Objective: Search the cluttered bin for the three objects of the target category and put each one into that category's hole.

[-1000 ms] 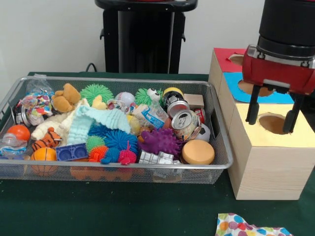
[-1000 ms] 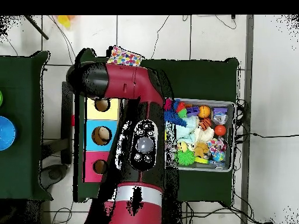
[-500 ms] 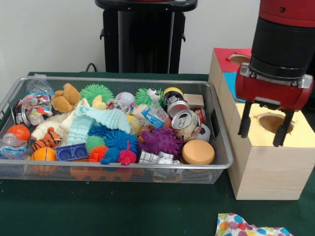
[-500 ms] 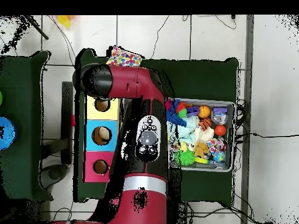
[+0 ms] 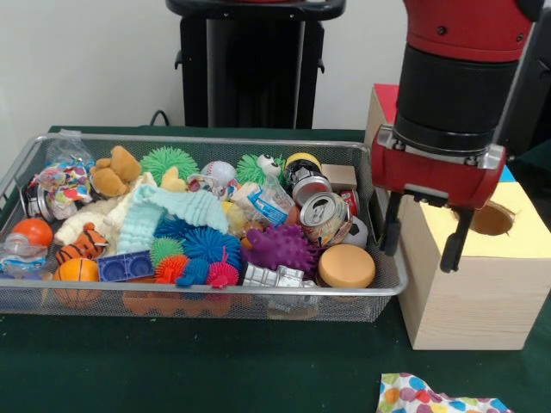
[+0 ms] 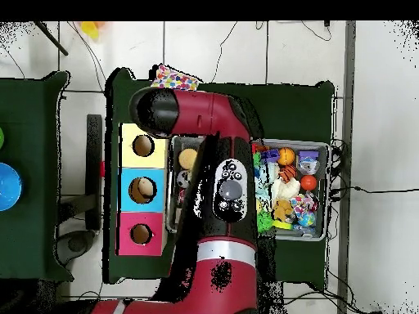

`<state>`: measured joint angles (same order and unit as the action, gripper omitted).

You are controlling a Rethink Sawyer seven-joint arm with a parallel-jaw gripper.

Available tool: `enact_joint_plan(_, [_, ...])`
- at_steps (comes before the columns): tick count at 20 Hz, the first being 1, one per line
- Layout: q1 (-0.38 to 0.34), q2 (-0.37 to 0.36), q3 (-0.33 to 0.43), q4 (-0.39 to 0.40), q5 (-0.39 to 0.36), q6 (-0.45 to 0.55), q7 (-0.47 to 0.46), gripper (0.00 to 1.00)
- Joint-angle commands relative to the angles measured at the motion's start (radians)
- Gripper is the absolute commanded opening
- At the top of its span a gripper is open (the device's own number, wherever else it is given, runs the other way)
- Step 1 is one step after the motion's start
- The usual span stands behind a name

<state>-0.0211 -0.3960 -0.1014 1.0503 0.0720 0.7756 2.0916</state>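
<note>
The wire mesh bin [image 5: 207, 293] lies on the green table, full of toys. One dotted white fabric bundle [image 5: 58, 182] lies at its far left end; it also shows in the overhead view [image 6: 304, 219]. A larger dotted piece [image 5: 424, 398] lies on the table outside the bin, near the front edge, and in the overhead view [image 6: 174, 79]. I see no third piece. The yellow-surround hole [image 5: 492, 220] tops the nearest wooden box. My gripper [image 5: 420, 256] is open and empty. It hangs over the box's left edge, next to the bin's right end. The arm hides it from above.
Blue-surround hole [image 6: 141, 190] and red-surround hole [image 6: 141, 234] sit in the same row of boxes. In the bin are a mint knitted cloth [image 5: 172, 212], a purple spiky ball [image 5: 280, 248], a dented can [image 5: 323, 215] and a round tan disc [image 5: 346, 265].
The gripper has moved from above the yellow hole to the left in the front view, toward the bin's right end. It stayed open and empty. The objects have not moved.
</note>
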Motion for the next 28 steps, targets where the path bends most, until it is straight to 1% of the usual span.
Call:
enact_joint_plan(1, [-0.041,0.031,0.122,0.013,-0.066,-0.068,-0.132,1.00])
enact_joint_plan(4, [-0.047,0.037,0.137,0.007,-0.079,-0.074,-0.129,1.00])
enact_joint_plan(10, [-0.051,0.053,0.155,-0.027,-0.111,-0.052,-0.141,1.00])
enact_joint_plan(13, [-0.045,0.047,0.147,-0.021,-0.120,-0.034,-0.118,1.00])
enact_joint_plan(15, [-0.046,0.054,0.141,-0.042,-0.123,-0.009,-0.102,1.00])
enact_joint_plan(16, [-0.049,0.065,0.144,-0.061,-0.122,0.006,-0.100,1.00])
enact_joint_plan(21, [-0.054,0.180,0.158,-0.267,-0.120,0.103,-0.106,1.00])
enact_joint_plan(23, [-0.051,0.214,0.156,-0.333,-0.116,0.136,-0.102,1.00])
enact_joint_plan(26, [-0.053,0.255,0.155,-0.399,-0.114,0.153,-0.100,1.00])
enact_joint_plan(28, [-0.058,0.282,0.162,-0.425,-0.113,0.141,-0.111,1.00])
